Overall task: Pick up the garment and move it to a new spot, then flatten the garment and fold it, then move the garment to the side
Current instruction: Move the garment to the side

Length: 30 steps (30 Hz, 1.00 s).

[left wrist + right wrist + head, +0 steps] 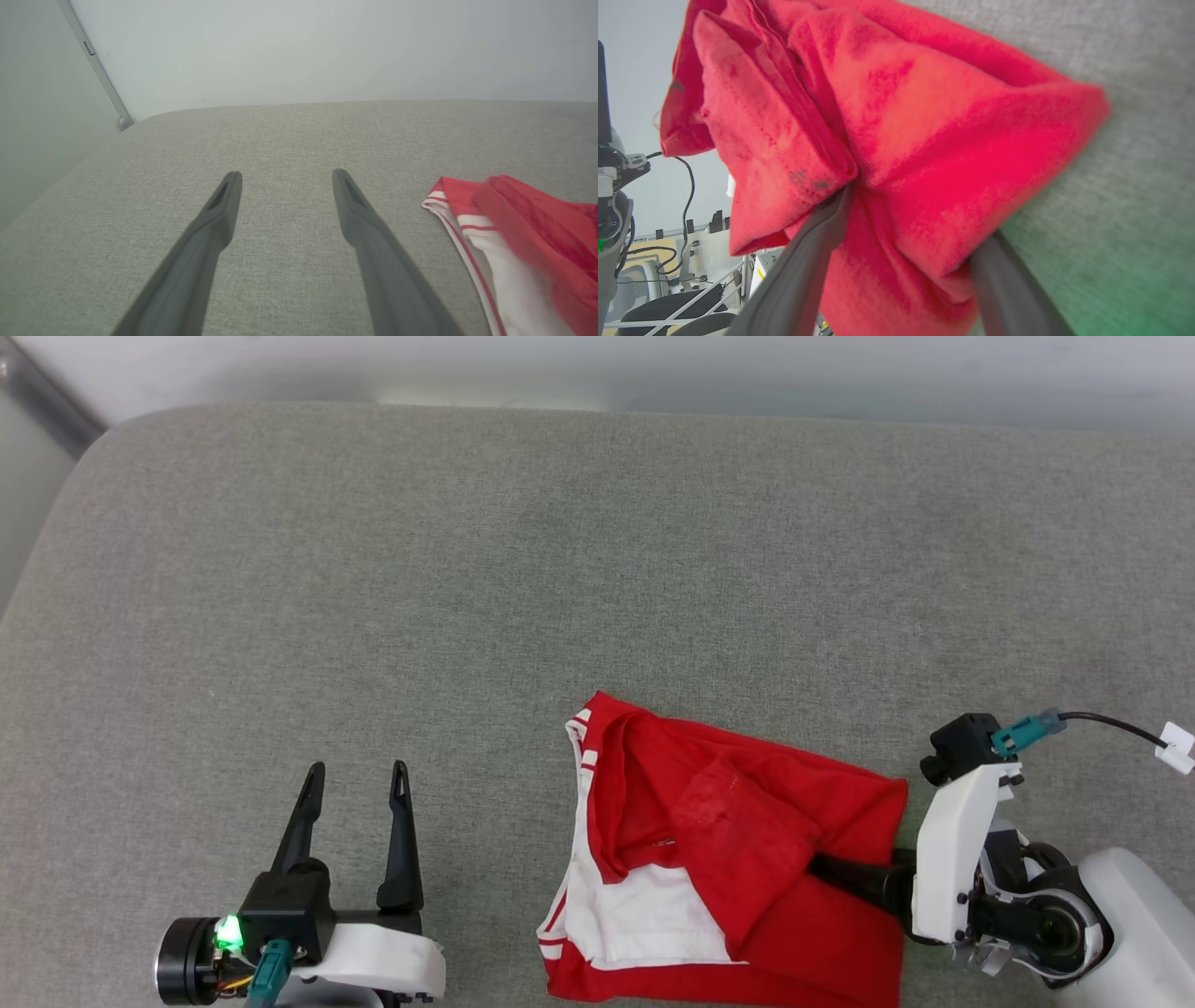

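The garment (747,859) lies crumpled on the grey cushion near its front edge. It is red, with a white sleeve and striped trim on its left side. My right gripper (845,877) reaches into it from the right. A red fold drapes over the dark fingers (808,252), which stand wide apart with bunched fabric (915,154) between them. The fingertips are hidden under the cloth. My left gripper (359,779) rests open over bare cushion to the left of the garment, its fingers (219,219) holding nothing. The garment's striped edge (467,219) lies to their right.
The grey cushioned surface (560,569) stretches far back to a pale wall (653,364) and rounds off at its far left corner. In the right wrist view, cables and equipment (668,261) stand beyond the cushion's edge.
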Available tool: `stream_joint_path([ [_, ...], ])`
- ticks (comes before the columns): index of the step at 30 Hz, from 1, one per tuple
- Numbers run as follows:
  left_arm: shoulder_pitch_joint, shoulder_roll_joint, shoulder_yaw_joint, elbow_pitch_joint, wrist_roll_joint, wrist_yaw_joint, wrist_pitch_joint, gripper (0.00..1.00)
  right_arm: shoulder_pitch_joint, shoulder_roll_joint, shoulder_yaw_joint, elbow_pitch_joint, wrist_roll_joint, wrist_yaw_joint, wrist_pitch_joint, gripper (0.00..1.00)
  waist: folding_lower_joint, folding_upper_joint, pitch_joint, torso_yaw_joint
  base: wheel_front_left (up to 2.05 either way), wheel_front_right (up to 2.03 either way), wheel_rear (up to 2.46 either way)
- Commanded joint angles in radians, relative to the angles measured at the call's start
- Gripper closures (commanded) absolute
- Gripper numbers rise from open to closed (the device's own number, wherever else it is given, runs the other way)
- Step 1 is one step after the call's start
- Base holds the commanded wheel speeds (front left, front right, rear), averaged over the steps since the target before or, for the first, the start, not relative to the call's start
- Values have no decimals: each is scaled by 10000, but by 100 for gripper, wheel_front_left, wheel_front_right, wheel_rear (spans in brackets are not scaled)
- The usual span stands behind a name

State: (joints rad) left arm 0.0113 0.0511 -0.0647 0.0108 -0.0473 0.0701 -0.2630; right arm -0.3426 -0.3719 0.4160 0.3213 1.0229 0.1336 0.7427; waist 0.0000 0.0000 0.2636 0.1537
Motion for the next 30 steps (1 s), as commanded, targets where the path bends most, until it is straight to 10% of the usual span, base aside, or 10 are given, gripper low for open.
stream_joint_path([
  [1, -111, -15, -18, 20, -24, 39, -22, 0, 807, 167, 653, 628, -112, -53, 177, 62, 0, 0, -39, 4, 0, 0, 0],
  [2, -79, -14, -12, 27, -32, 56, -22, 0, 803, 127, 696, 593, -121, -53, 18, 100, 0, 0, -74, -3, 0, 0, 0],
  [17, 592, -13, 44, 55, -103, 223, -22, 0, -551, -1110, 1885, -1166, -430, -31, -1290, 100, 0, 0, -1271, -513, 0, 0, 0],
  [30, 996, -11, 612, -376, -195, 373, -22, 0, -2128, -3474, 2699, -3738, -1023, -31, -736, 100, 0, 0, -983, -3065, 0, 0, 0],
])
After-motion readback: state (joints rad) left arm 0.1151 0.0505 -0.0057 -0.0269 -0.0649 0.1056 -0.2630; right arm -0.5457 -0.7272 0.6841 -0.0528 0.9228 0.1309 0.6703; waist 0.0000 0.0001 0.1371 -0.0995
